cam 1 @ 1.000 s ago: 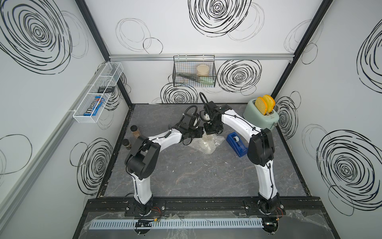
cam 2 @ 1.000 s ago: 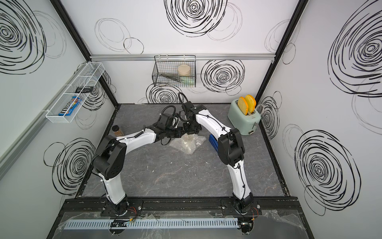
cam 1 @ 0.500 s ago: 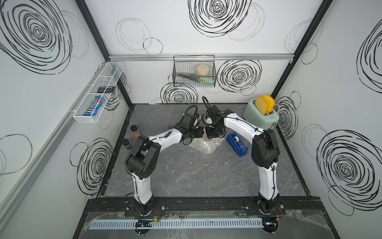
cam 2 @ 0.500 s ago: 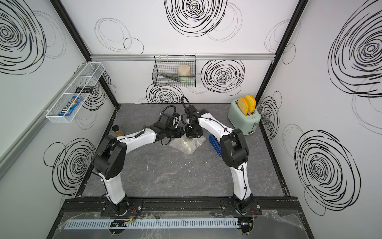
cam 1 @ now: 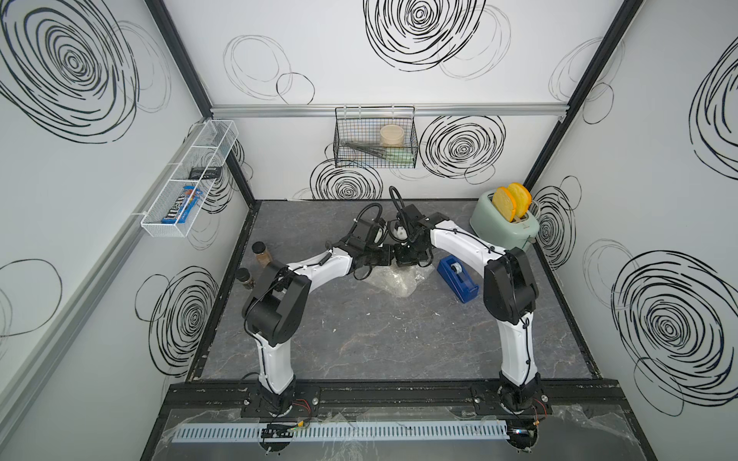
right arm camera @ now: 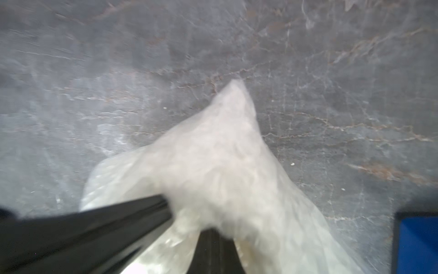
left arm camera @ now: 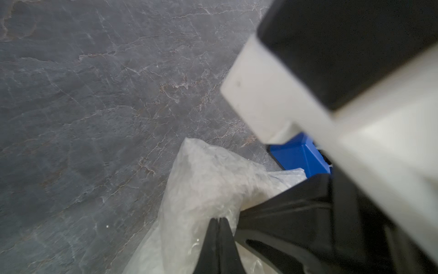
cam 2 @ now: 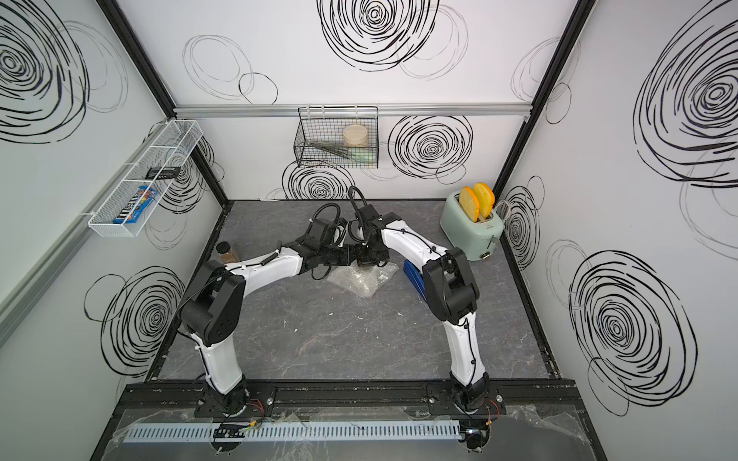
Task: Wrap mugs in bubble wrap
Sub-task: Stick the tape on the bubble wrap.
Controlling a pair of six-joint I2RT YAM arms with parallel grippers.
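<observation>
The bubble wrap (cam 1: 395, 281) (cam 2: 361, 279) lies bunched in a whitish mound at the back middle of the table. Both arms meet right over it. My left gripper (left arm camera: 219, 219) (cam 1: 392, 259) is shut, its tips pinching a raised fold of the bubble wrap (left arm camera: 208, 185). My right gripper (right arm camera: 214, 231) (cam 1: 402, 261) is shut too, with the bubble wrap (right arm camera: 225, 161) gathered over its tips. The two grippers stand almost tip to tip. The mug is hidden; I cannot tell whether it sits inside the mound.
A blue tape dispenser (cam 1: 458, 279) (right arm camera: 417, 242) lies just right of the wrap. A mint toaster (cam 1: 505, 227) stands at the back right. Two spice jars (cam 1: 261, 253) sit by the left wall. A wire basket (cam 1: 375, 141) hangs on the back wall.
My right gripper came down and forward onto the wrap beside the left gripper and closed. The left arm stayed still.
</observation>
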